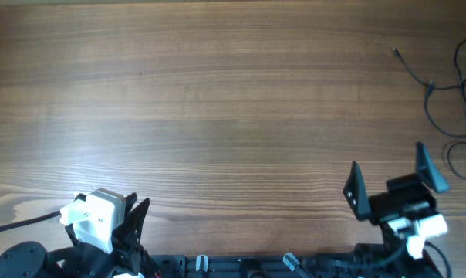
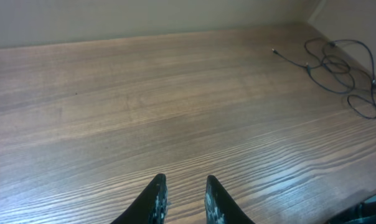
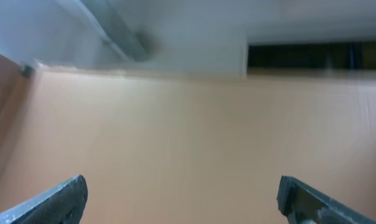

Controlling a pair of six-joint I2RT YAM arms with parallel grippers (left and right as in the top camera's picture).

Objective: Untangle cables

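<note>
Wood-grain brown tabletop fills nearly the whole scene. The thin dark cables with tiny plug ends lie way off in the far right corner, looped loosely over each other and well apart from both arms.

The left gripper sits at the near left edge with its fingers pretty much closed. Its own camera shows just a sliver of table between the tips, and nothing is in there. The right gripper is spread wide and empty at the near right, so it's the closer of the two to the wires.

Handling-wise, those wires look feather-light and floppy. A tug on one would probably drag the whole bunch along rather than free it. The single strand poking out toward mid-table, plug at its tip, looks like the easiest place to pinch.

The overhead cuts the tangle off at the frame edge, while the left wrist view shows more of the loops. The right wrist view is no help, since it points at a blurry peachy-beige surface with no table or wires in it.
</note>
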